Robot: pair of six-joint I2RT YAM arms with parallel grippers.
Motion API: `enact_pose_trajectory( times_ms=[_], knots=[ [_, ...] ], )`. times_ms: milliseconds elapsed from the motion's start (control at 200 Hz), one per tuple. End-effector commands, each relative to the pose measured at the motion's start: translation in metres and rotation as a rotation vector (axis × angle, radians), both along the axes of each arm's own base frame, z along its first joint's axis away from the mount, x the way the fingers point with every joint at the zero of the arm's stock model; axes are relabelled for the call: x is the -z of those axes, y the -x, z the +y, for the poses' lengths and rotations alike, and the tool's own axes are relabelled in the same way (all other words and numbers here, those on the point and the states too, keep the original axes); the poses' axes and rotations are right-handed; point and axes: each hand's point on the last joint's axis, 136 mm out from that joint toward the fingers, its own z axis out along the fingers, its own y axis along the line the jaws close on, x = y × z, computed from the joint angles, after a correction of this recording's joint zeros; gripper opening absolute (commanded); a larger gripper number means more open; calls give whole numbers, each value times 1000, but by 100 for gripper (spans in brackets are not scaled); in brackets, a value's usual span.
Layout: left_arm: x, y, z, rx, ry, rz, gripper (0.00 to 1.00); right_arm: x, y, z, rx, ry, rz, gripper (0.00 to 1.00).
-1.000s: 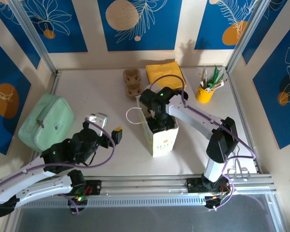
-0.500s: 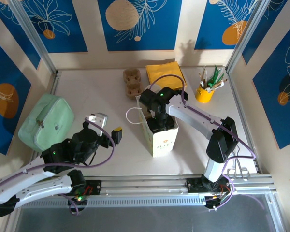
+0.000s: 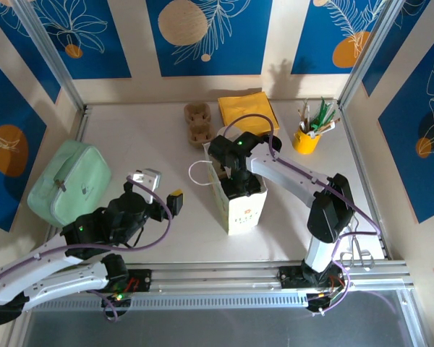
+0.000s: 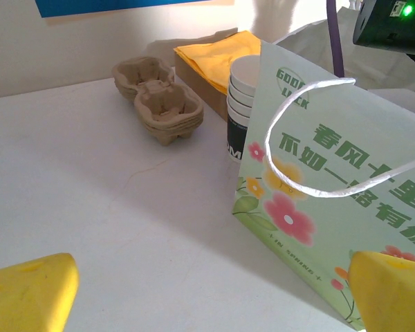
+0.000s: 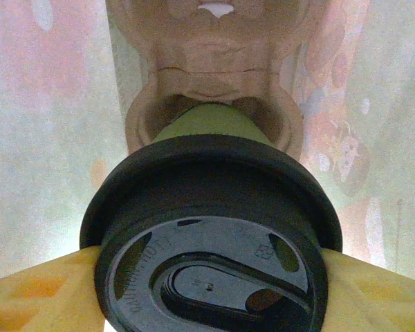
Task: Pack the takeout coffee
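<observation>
While clamped between the right gripper's (image 5: 209,294) yellow fingers (image 5: 34,294), the takeout coffee (image 5: 211,235), black lid up, hangs inside the floral paper bag (image 3: 244,208), above a brown pulp holder (image 5: 211,83). Left gripper (image 4: 207,290): fingers wide apart, holding nothing, high over the table (image 4: 124,221) beside the bag.

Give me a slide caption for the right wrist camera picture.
Inside the paper bag, the right claw grips the black-lidded takeout coffee by its sides, over a brown pulp carrier.
</observation>
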Motion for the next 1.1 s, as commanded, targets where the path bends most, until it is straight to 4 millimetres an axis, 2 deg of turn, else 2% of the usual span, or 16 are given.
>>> enact_pose_trajectory(
  times_ms=[0,500,1095],
  knots=[
    [-2,-3,9,-39,7,-14,99,7,3,1,15,3,29,65],
    [-5,-3,9,-37,7,-21,100,15,2,4,10,-6,35,65],
    [-7,-3,7,-32,8,-24,99,40,5,4,0,13,90,65]
  ],
)
